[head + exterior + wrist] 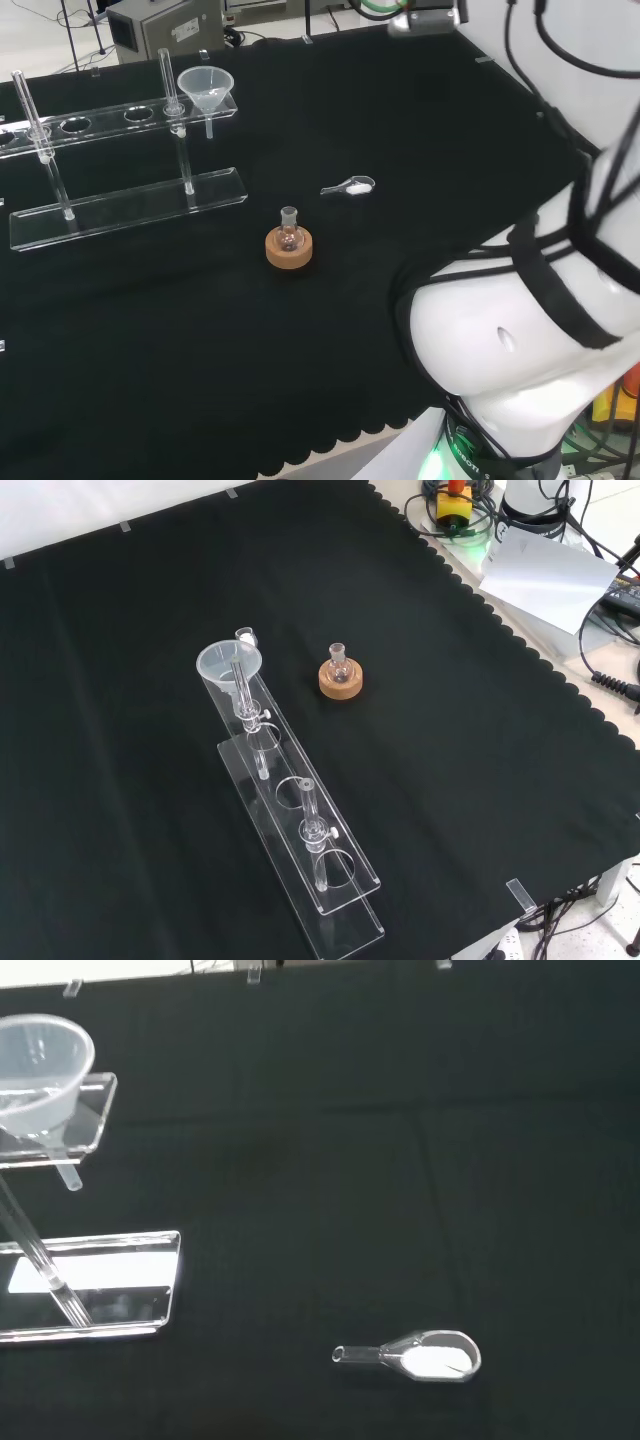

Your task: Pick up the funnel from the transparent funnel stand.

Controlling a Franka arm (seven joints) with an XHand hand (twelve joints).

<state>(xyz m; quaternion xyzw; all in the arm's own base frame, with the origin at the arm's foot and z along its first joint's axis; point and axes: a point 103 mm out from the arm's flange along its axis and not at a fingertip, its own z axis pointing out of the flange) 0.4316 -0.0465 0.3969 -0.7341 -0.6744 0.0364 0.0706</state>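
Arm link seen nearest | funnel seated in transparent funnel stand | robot hand state cannot be told

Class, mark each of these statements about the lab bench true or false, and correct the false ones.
1. The funnel sits in the end hole of the clear stand. True.
2. The small flask rests on a red ribbed ring. False: it rests on a cork ring.
3. The scoop holds white powder. True.
4. The funnel lies on its side on the cloth. False: it sits upright in the stand.
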